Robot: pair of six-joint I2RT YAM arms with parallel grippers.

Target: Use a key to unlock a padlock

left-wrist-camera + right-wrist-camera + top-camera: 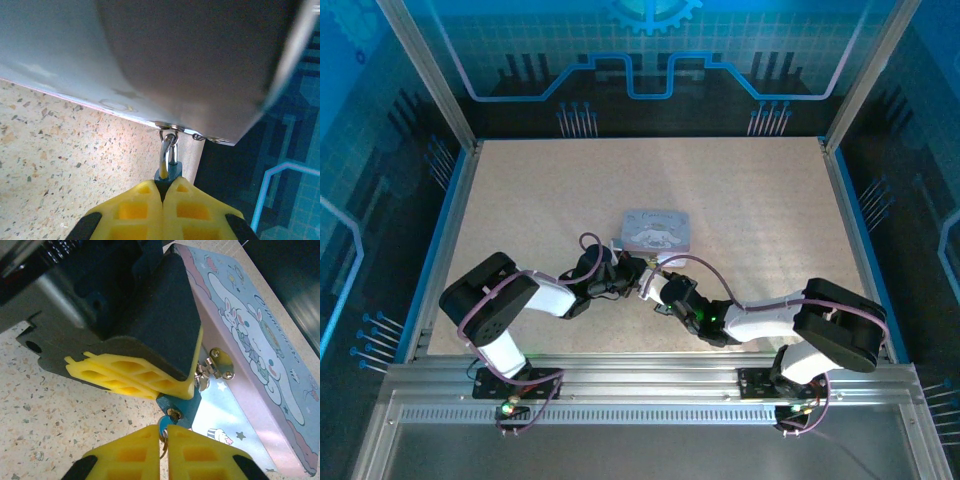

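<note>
The right gripper [164, 441] is pinched tight on the tiny key [162, 430]. The key's tip looks to sit in the padlock [168, 404]. The left gripper [163, 192] squeezes the padlock, which hangs from the box [250, 340]. Both look small, hard, light and slippery. Holding the key's flat head should help it turn.

A speckled beige tabletop [750, 200] is lying in soft, uneven light, while aluminium posts [425, 72], a grooved metal rail [640, 395] and blue circuit-patterned walls [520, 40] are enclosing it.
</note>
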